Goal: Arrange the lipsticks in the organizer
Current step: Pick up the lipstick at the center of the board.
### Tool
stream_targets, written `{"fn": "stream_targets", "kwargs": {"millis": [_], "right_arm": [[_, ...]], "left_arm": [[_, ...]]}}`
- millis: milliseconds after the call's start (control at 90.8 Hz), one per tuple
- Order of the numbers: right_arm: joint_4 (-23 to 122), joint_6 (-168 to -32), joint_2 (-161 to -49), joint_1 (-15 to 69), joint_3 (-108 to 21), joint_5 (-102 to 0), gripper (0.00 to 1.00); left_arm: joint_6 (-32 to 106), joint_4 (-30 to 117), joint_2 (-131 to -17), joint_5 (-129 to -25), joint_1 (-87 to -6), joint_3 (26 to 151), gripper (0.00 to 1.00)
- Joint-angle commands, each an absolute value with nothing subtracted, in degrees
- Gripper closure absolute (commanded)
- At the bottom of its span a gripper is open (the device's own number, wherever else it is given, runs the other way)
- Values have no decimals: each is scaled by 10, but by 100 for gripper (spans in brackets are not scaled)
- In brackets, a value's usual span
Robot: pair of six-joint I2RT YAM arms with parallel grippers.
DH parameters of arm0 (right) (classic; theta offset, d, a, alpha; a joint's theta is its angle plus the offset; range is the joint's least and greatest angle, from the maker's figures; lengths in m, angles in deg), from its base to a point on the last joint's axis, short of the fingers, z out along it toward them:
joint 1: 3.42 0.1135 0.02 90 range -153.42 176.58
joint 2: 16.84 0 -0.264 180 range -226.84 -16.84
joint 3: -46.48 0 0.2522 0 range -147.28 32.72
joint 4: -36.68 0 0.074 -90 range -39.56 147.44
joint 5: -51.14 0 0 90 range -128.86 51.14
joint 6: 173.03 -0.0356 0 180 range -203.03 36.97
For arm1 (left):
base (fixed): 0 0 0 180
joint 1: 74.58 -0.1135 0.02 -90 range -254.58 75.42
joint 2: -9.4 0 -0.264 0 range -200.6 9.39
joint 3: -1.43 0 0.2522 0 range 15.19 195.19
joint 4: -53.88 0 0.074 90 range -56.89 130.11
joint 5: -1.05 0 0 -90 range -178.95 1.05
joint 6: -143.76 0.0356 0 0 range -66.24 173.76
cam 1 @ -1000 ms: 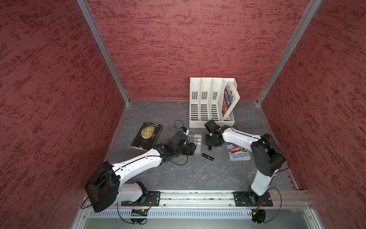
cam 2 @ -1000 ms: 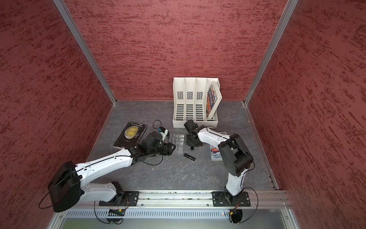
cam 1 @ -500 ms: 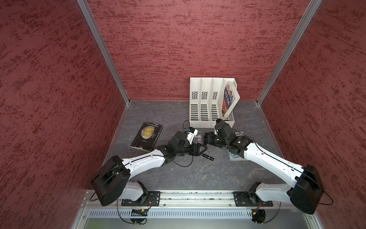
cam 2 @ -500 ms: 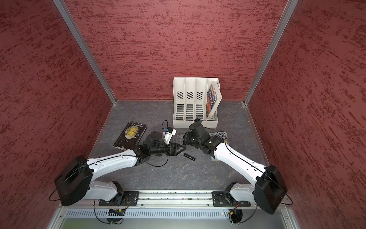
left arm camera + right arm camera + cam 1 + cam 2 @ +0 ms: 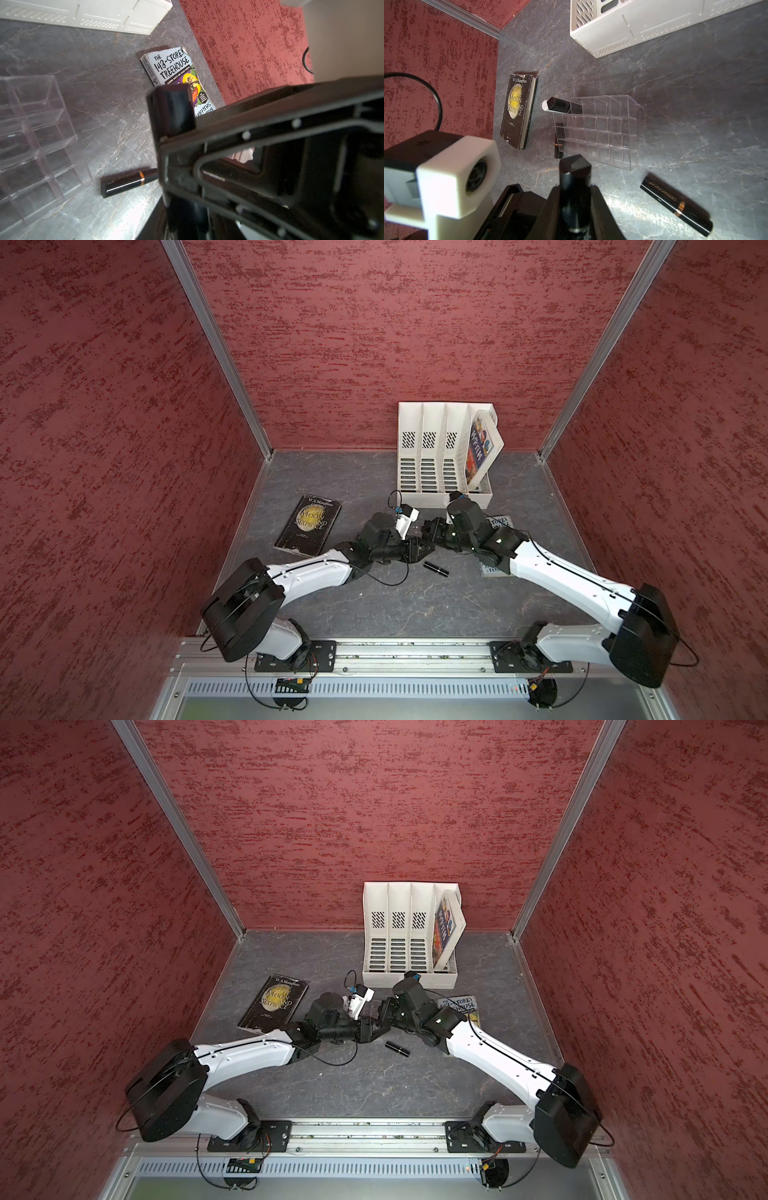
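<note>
The left gripper (image 5: 417, 549) is sitting tip to tip with the right gripper (image 5: 434, 531); whether its jaws are pressing anything I cannot tell. The right gripper is pinching a glossy black cylindrical lipstick (image 5: 574, 174). Judging this a handover, the right should be releasing only once the left is gripping firmly. One clear plastic grid organizer (image 5: 631, 133) is sitting just beside them. Five lipsticks are showing: this one, a black tube (image 5: 564, 107) and a white tube (image 5: 544, 105) poking from its corner, another black tube (image 5: 559, 143) at its rim, and a loose black tube (image 5: 436, 568) at five o'clock of the grippers.
</note>
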State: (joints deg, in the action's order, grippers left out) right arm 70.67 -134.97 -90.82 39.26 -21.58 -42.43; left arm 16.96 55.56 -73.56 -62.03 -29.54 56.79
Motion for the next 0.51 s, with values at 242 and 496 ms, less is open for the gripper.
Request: {"fn": "stream_targets", "kwargs": {"millis": [242, 496], "right_arm": [[721, -1334, -884, 353, -231, -537, 57], [742, -1269, -858, 240, -244, -807, 40]], "left_arm": [[261, 554, -712, -623, -307, 567, 89], [424, 592, -680, -602, -294, 531, 95]]}}
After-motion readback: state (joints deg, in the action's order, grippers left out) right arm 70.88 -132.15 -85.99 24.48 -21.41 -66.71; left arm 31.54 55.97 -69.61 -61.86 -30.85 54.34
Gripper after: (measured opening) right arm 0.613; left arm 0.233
